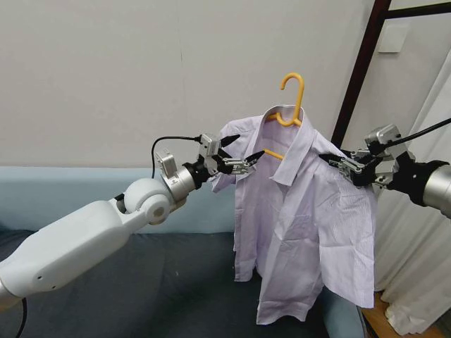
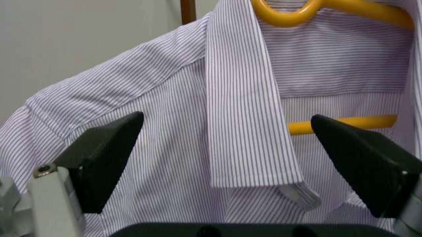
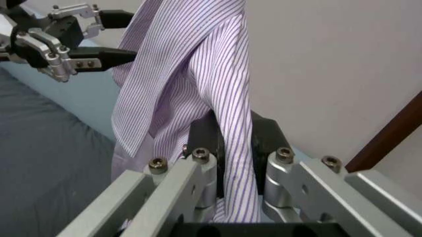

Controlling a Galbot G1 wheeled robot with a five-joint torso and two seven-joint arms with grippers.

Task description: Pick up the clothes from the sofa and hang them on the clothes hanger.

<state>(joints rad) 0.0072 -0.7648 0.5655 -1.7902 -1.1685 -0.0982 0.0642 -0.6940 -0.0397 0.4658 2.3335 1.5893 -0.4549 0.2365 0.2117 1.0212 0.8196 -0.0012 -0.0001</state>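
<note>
A white shirt with thin purple stripes hangs on a yellow hanger, held up in the air in front of the wall. My left gripper stands open at the shirt's collar side, its black fingers spread on either side of the collar with the hanger's bar behind. My right gripper is shut on the shirt's other shoulder; in the right wrist view the striped cloth is pinched between the black pads.
A sofa with a light blue back and dark seat lies below. A dark wooden post rises behind the shirt on the right. A pale curtain hangs at the far right.
</note>
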